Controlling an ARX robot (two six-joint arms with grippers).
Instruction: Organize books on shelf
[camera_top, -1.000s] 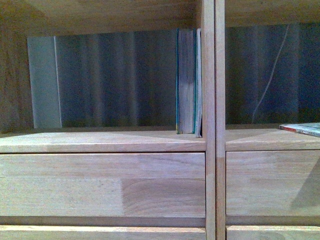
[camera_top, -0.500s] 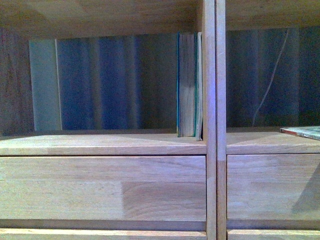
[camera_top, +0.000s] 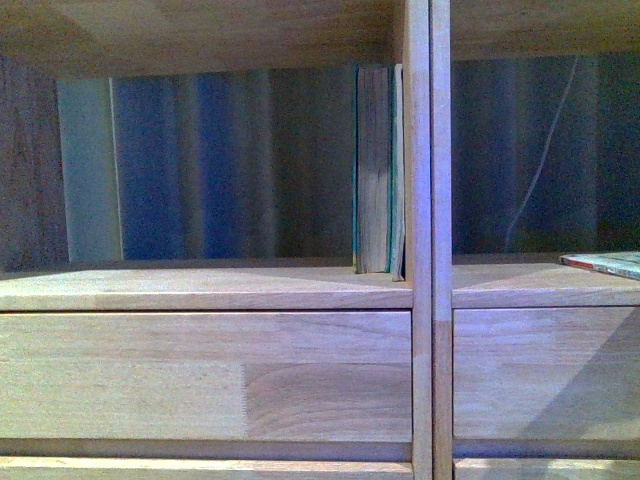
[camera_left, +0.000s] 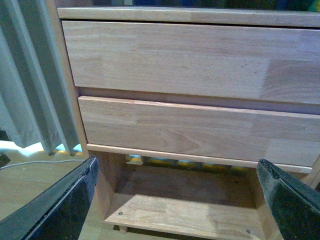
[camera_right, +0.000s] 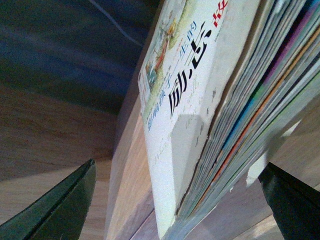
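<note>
In the front view the wooden shelf (camera_top: 210, 290) fills the frame. Teal-edged books (camera_top: 376, 170) stand upright against the central double upright (camera_top: 430, 200) in the left compartment. A thin floppy book (camera_top: 605, 262) lies flat at the right compartment's edge. Neither arm shows there. In the right wrist view my right gripper (camera_right: 177, 205) is open, its jaws wide on either side of that book (camera_right: 200, 110), white cover and coloured page edges close to the camera, not gripped. In the left wrist view my left gripper (camera_left: 175, 200) is open and empty before the shelf's drawer fronts (camera_left: 190, 130).
A grey curtain (camera_left: 30, 90) hangs left of the shelf. A white cable (camera_top: 540, 160) hangs behind the right compartment. Below the drawers is a low open compartment (camera_left: 185, 210) above the floor. Dark striped curtain shows behind the backless compartments.
The front view has not shifted since one second ago; books and shelf keep their places. Nothing was gripped or let go.
</note>
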